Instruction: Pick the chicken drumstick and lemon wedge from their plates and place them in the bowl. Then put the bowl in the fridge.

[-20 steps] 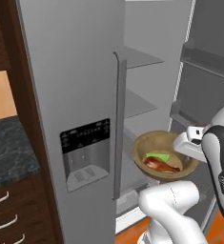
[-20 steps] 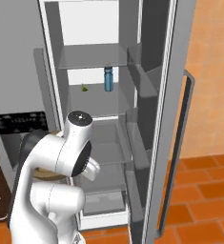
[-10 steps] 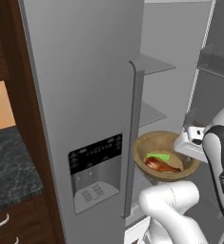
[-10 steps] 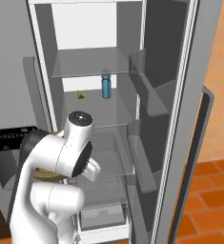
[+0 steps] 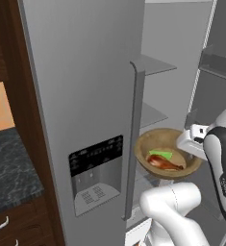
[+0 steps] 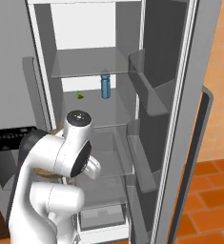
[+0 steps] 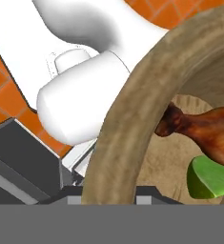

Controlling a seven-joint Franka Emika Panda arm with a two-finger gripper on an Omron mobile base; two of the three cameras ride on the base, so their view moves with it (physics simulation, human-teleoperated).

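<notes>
The fridge [image 5: 85, 96] stands with its right door [image 6: 180, 119] swung wide and the left door, with its black dispenser panel [image 5: 96, 156], closed. Glass shelves [image 6: 89, 62] inside carry a blue bottle [image 6: 104, 85] and a small green item [image 6: 80, 96]. The wooden bowl [image 5: 166, 153] hangs in the air in front of the open compartment, level with the middle shelves, its rim pinched by the gripper [image 5: 194, 144], whose jaws are held well apart by it. In the bowl lie the drumstick [image 7: 206, 131] and, touching it, the green lemon wedge [image 7: 211, 178].
</notes>
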